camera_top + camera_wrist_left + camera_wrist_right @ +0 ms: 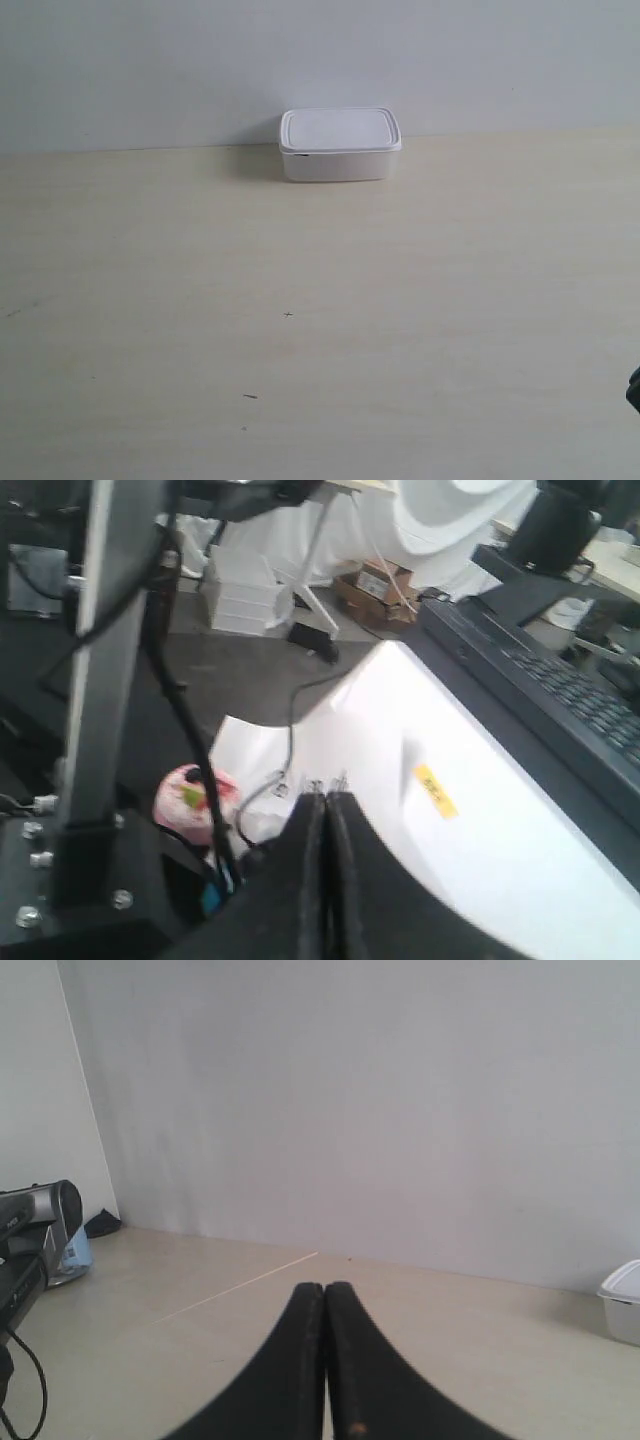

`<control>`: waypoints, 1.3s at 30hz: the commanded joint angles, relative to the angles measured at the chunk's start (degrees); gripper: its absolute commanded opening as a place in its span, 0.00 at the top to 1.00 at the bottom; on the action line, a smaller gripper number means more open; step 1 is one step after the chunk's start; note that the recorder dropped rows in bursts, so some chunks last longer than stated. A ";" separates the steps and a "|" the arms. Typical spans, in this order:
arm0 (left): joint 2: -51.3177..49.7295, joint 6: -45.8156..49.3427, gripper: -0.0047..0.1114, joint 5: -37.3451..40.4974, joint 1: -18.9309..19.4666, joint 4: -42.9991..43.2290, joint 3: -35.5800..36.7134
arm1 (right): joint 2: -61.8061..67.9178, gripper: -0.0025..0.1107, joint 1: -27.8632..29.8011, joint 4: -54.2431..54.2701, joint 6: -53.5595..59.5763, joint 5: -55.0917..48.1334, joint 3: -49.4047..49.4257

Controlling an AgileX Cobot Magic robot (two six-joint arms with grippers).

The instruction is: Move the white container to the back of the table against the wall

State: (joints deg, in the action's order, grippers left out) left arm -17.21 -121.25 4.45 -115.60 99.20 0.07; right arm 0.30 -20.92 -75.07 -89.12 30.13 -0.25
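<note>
The white container, a low lidded box, rests on the pale wood table at its back edge, right against the grey-white wall. A corner of that container shows at the edge of the right wrist view, far from my right gripper, which is shut and empty above the table. My left gripper is also shut with nothing in it, held off the table over a white panel and floor clutter. Only a dark sliver of an arm shows at the exterior view's right edge.
A few tiny dark specks mark the table. In the right wrist view a dark device and a cable sit at the table's end near a side wall. The left wrist view shows a keyboard, cables and boxes beyond the table.
</note>
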 commanded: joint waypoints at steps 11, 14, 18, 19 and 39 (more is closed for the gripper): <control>0.23 -0.40 0.96 -11.95 -0.27 0.75 -0.07 | -0.30 0.98 0.25 0.09 0.06 0.21 0.25; 0.23 -0.40 0.96 -11.95 -0.27 0.75 -0.07 | -0.30 0.98 0.94 0.09 0.06 0.21 0.25; 0.46 -0.40 0.96 -11.95 -0.27 0.75 -0.07 | -0.30 0.98 1.09 0.09 0.06 0.09 0.25; 0.59 -0.40 0.96 -11.95 -0.27 0.75 -0.07 | -0.30 0.98 1.09 0.09 0.06 0.09 0.25; 9.37 -0.40 0.96 -15.25 48.98 0.75 -0.07 | -0.30 0.98 14.31 0.09 -0.03 0.09 0.25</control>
State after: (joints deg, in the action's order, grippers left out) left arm -10.45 -121.47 -10.65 -74.39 99.50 0.07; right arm 0.30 -8.92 -75.07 -89.12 30.13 -0.25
